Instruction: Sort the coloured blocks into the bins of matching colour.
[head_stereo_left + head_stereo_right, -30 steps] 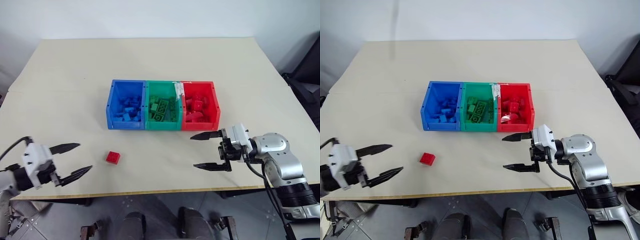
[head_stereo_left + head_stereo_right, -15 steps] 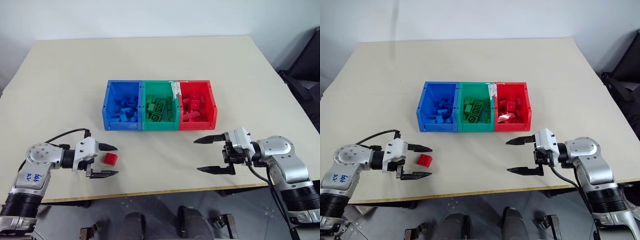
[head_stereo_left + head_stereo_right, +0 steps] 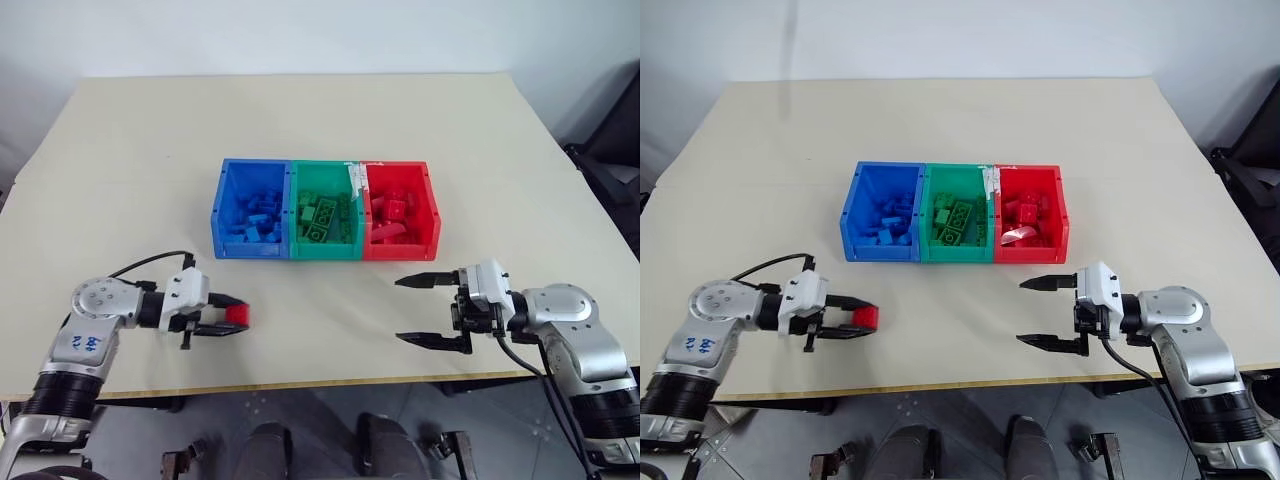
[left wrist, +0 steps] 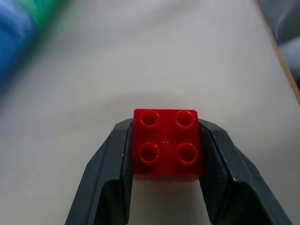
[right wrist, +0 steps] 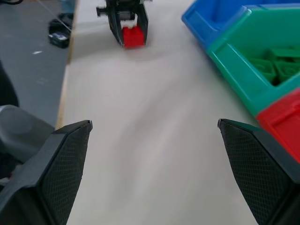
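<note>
Left gripper [image 3: 232, 315] clamped on red brick [image 4: 165, 143], fingers pressing both its sides, low over table [image 3: 330, 140] near front edge | right gripper [image 3: 432, 310] spread wide, holding nothing | bins [image 3: 325, 209] mid-table, blue, green, red, holding matching bricks

Beige table [image 3: 330, 130] against a pale wall [image 3: 300, 35], grey floor [image 3: 320, 420] below.
</note>
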Robot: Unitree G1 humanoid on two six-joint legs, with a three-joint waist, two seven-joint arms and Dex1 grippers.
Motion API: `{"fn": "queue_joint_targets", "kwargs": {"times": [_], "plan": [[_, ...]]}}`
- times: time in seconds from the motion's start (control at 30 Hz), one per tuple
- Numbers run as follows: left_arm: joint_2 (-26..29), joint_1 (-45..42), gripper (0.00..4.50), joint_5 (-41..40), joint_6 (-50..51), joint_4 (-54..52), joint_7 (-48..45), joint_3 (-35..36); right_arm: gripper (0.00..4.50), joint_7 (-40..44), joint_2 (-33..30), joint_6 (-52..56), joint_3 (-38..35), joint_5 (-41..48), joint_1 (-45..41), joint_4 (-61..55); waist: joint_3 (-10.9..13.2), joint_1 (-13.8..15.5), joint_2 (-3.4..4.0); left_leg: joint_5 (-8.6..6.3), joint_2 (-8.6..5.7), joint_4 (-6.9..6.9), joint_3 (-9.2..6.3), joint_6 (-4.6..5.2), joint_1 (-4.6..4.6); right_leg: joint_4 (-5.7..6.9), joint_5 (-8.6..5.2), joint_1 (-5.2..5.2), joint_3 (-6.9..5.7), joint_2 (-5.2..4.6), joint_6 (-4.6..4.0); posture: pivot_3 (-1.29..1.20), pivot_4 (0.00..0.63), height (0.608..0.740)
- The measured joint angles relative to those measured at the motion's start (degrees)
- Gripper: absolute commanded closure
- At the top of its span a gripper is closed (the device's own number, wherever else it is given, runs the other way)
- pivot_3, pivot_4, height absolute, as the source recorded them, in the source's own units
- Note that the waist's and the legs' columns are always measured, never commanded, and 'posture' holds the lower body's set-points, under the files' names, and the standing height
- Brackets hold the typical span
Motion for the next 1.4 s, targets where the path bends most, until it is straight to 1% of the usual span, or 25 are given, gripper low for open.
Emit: {"fn": "queue_joint_targets", "kwargs": {"times": [0.1, 0.13, 0.2, 0.27, 0.4, 0.5, 0.53, 0.6, 0.67, 0.73, 0.8, 0.9, 0.97, 1.03, 1.1, 1.2, 1.3, 1.4], "plan": [[-5.4, -8.7, 3.01, -2.5, 5.5, -5.5, 3.8, -1.1, 0.00, -4.3, 0.7, -1.4, -4.0, 0.0, 2.8, -0.5, 0.0, 0.3, -0.03, 0.00, -0.01, 0.21, -0.03, 0.01, -0.09, 0.04, 0.04, 0.01, 0.00, 0.00, 0.06, 0.00, 0.150, 0.740], [-8.0, -12.6, 3.01, -2.8, 7.3, -5.7, 5.1, -1.7, 0.00, -7.0, 2.0, -1.5, -6.2, 0.2, 4.2, -0.9, 0.0, 0.4, -0.03, 0.00, -0.03, 0.24, -0.04, 0.01, -0.09, 0.03, 0.04, 0.07, 0.00, 0.01, 0.08, 0.00, 0.150, 0.740], [-13.7, -19.1, 3.01, -2.9, 7.7, -3.7, 7.6, -2.8, 0.00, -11.9, 4.3, -1.4, -8.9, 0.7, 6.1, -2.4, 0.0, 0.4, -0.03, 0.00, -0.04, 0.32, -0.02, 0.02, -0.09, 0.00, 0.07, 0.10, 0.00, 0.01, 0.13, 0.00, 0.150, 0.740], [-19.5, -25.8, 3.01, -1.1, 5.3, 2.5, 10.2, -4.8, 0.00, -17.0, 6.7, -0.9, -11.4, 1.4, 8.3, -4.9, 0.0, 0.3, -0.04, 0.00, -0.04, 0.34, -0.02, 0.03, -0.07, -0.05, 0.09, 0.16, 0.00, 0.03, 0.16, 0.00, 0.150, 0.740], [-27.2, -36.0, 3.01, 3.2, 1.2, 19.8, 13.3, -7.3, 0.00, -25.9, 10.2, 0.2, -15.6, 1.8, 12.8, -10.0, 0.0, 0.0, -0.03, 0.00, -0.04, 0.29, 0.03, 0.04, -0.03, -0.10, 0.09, 0.17, 0.00, 0.05, 0.17, 0.00, 0.150, 0.740], [-31.4, -42.4, 3.01, 6.6, -3.1, 34.2, 16.3, -7.6, 0.00, -30.3, 11.5, 0.7, -17.0, 1.8, 15.4, -13.3, 0.0, 0.1, -0.03, 0.00, -0.04, 0.25, 0.04, 0.06, -0.03, -0.15, 0.09, 0.16, 0.00, 0.06, 0.17, 0.00, 0.150, 0.740], [-33.0, -45.3, 3.01, 8.1, -5.1, 40.8, 18.2, -7.5, 0.00, -31.8, 12.0, 0.8, -17.5, 1.8, 17.0, -15.2, 0.0, 0.3, -0.03, 0.00, -0.04, 0.24, 0.04, 0.07, -0.03, -0.19, 0.09, 0.16, 0.00, 0.07, 0.17, 0.00, 0.150, 0.740], [-34.6, -48.2, 3.01, 9.7, -7.4, 48.6, 19.8, -7.3, 0.00, -33.6, 12.6, 1.0, -17.5, 1.8, 18.7, -18.0, 0.0, 0.2, -0.03, -0.03, -0.05, 0.21, 0.06, 0.13, -0.05, -0.30, 0.12, 0.17, 0.00, 0.06, 0.23, 0.00, 0.150, 0.740], [-35.8, -49.3, 2.29, 10.4, -9.1, 53.2, 20.6, -6.7, 0.00, -34.9, 12.6, 1.0, -17.5, 1.6, 19.9, -19.5, 0.0, 0.1, -0.03, -0.07, -0.06, 0.19, 0.09, 0.19, -0.06, -0.36, 0.13, 0.17, 0.00, 0.05, 0.25, 0.00, 0.150, 0.740], [-36.3, -50.0, 1.73, 11.3, -9.6, 56.9, 21.7, -6.2, 0.00, -36.2, 12.8, 1.0, -17.5, 1.3, 20.3, -20.5, 0.0, 0.1, -0.03, -0.07, -0.06, 0.17, 0.09, 0.20, -0.07, -0.38, 0.14, 0.16, 0.00, 0.05, 0.25, 0.00, 0.150, 0.740], [-36.3, -50.2, 1.06, 12.2, -10.3, 59.0, 22.0, -5.9, 0.00, -37.3, 13.0, 0.9, -17.4, 1.2, 20.2, -21.1, 0.0, 0.2, -0.03, -0.07, -0.06, 0.16, 0.09, 0.20, -0.07, -0.38, 0.14, 0.16, 0.00, 0.05, 0.25, 0.00, 0.150, 0.740], [-35.6, -50.2, 0.11, 13.1, -12.7, 59.4, 21.5, -5.2, 0.00, -37.7, 13.0, 0.7, -16.2, 0.7, 19.4, -21.0, 0.0, 0.2, -0.03, -0.07, -0.06, 0.17, 0.09, 0.20, -0.08, -0.39, 0.14, 0.16, 0.00, 0.05, 0.26, 0.00, 0.150, 0.740], [-34.5, -50.2, 0.11, 13.2, -13.9, 59.0, 20.9, -5.0, 0.00, -37.5, 13.0, 0.6, -14.7, 0.3, 18.5, -20.9, 0.0, 0.2, -0.03, -0.07, -0.06, 0.17, 0.09, 0.20, -0.07, -0.38, 0.14, 0.16, 0.00, 0.06, 0.26, 0.00, 0.150, 0.740], [-32.6, -49.2, 0.11, 13.2, -14.4, 56.1, 19.1, -4.5, 0.00, -36.8, 12.8, 0.6, -13.6, 0.3, 17.0, -20.3, 0.0, 0.0, -0.03, -0.07, -0.05, 0.15, 0.09, 0.20, -0.07, -0.39, 0.14, 0.16, 0.00, 0.06, 0.26, 0.00, 0.150, 0.740], [-27.9, -43.7, 0.11, 12.1, -13.8, 46.0, 14.9, -4.0, 0.00, -33.8, 11.6, 0.5, -11.4, 0.3, 13.8, -18.2, 0.0, -0.9, -0.01, -0.07, -0.03, 0.08, 0.16, 0.19, 0.04, -0.35, 0.14, 0.17, 0.05, 0.06, 0.26, 0.00, 0.150, 0.740], [-18.7, -31.4, 0.11, 9.8, -9.7, 29.2, 10.8, -2.3, 0.00, -27.8, 8.3, 0.2, -8.7, 0.2, 10.0, -13.6, 0.0, -2.0, 0.01, -0.03, 0.03, -0.11, 0.15, 0.12, 0.16, -0.28, 0.10, 0.12, 0.05, 0.09, 0.18, 0.00, 0.150, 0.740], [-10.0, -19.1, 0.11, 6.2, -3.3, 13.2, 9.5, 1.3, 0.00, -21.8, 6.8, -0.6, -5.9, 0.1, 5.9, -7.7, 0.0, -2.1, 0.00, -0.02, 0.04, -0.09, 0.14, 0.10, 0.03, -0.18, 0.08, -0.05, 0.02, 0.04, 0.15, 0.00, 0.150, 0.740], [-3.8, -11.2, 0.11, 3.7, 1.4, 1.2, 10.4, 5.6, 0.00, -17.2, 6.0, -2.1, -4.8, 0.0, 2.6, -2.8, 0.0, -1.2, -0.01, -0.03, 0.00, -0.04, 0.07, 0.11, 0.03, -0.19, 0.08, 0.02, -0.04, -0.02, 0.15, 0.00, 0.150, 0.740]]}}
